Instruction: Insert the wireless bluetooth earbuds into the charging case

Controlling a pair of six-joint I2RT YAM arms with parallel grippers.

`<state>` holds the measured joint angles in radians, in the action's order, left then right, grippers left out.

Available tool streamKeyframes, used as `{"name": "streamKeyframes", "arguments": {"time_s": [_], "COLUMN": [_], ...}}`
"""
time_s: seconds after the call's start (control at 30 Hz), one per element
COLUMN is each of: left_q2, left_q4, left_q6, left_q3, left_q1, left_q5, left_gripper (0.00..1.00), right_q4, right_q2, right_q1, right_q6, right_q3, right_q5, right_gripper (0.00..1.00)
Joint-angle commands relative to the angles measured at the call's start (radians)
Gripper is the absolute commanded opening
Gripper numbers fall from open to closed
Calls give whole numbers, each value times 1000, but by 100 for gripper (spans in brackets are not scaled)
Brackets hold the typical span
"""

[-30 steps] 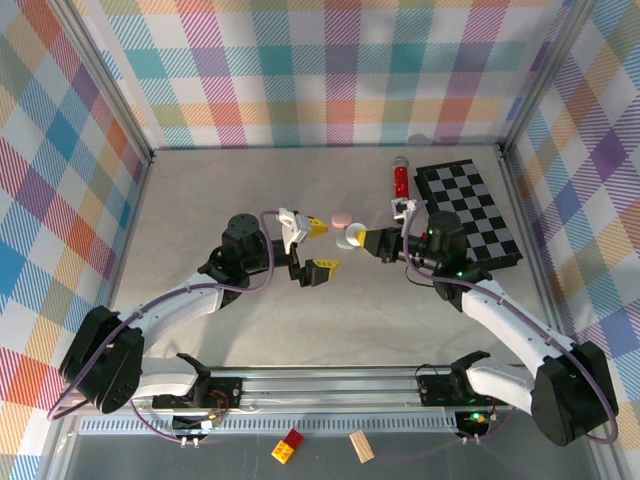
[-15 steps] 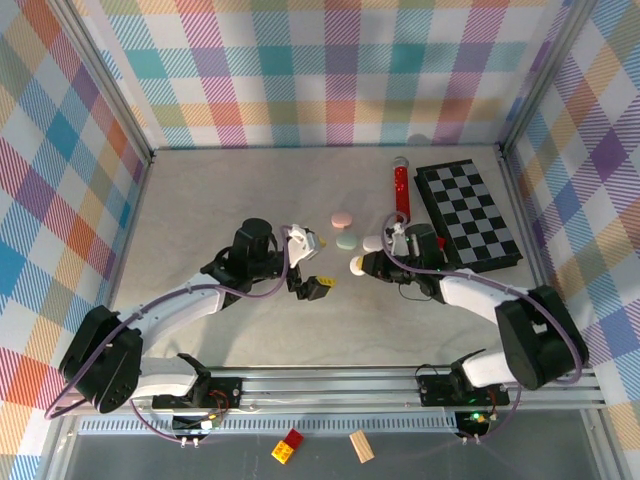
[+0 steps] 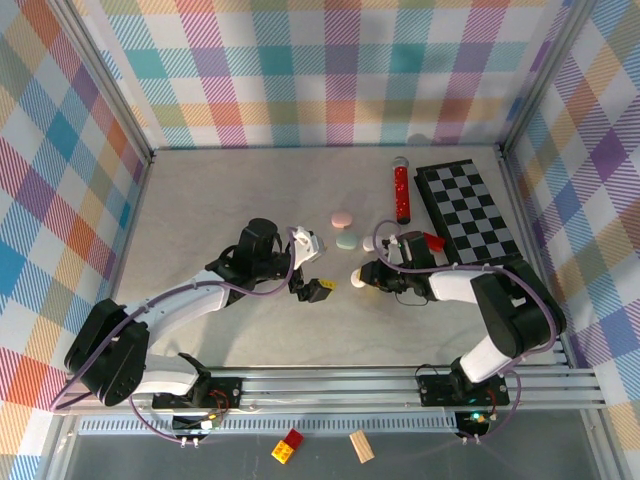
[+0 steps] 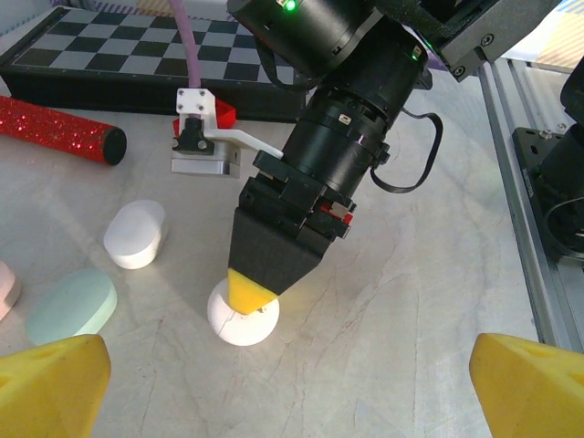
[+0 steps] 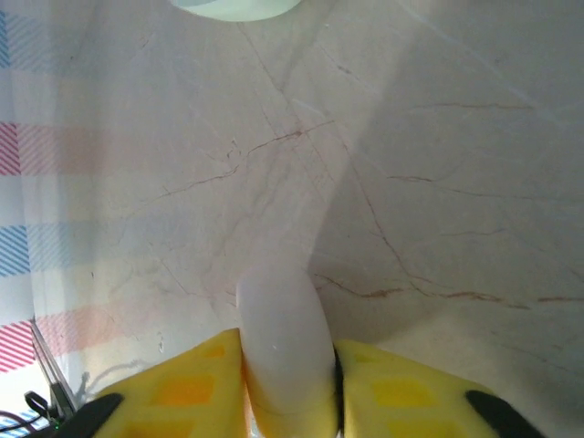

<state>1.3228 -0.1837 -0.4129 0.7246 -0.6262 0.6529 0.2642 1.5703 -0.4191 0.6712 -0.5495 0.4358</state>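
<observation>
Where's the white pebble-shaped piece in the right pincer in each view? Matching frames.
Top external: white pebble-shaped piece just below centre, at the right pincer.
Left wrist: lower left of centre, under a yellow fingertip.
Right wrist: bottom centre, between yellow fingers.
Shared landmark: pale green pebble, nearby in all three views.

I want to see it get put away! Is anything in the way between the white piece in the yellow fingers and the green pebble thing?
No, nothing visible. The right gripper pinches the white piece, and just bare table lies between it and the pale green case. A white oval sits off to the side.
</observation>
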Motion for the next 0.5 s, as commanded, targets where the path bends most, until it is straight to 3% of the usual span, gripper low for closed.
{"name": "streamKeyframes", "arguments": {"time_s": [0.0, 0.17, 0.3, 0.47], "left_q2": [6, -1, -31, -102], "left_q4": [28, 31, -51, -201], "left_q6": [-24, 6, 81, 226], "left_q3": [30, 28, -15, -109], "left_q1": [-9, -2, 36, 152], "left_q5": [10, -17, -81, -197], "left_gripper": [100, 100, 100, 100], "right_q4": [-32, -145, -276, -365], "right_q2": [-53, -144, -226, -351], "right_q1": [4, 5, 6, 6], "right_q6": [-21, -77, -163, -309], "right_q3": [1, -35, -91, -160], "right_q5": [-57, -136, -244, -469], "right_gripper": [36, 64, 78, 90]}}
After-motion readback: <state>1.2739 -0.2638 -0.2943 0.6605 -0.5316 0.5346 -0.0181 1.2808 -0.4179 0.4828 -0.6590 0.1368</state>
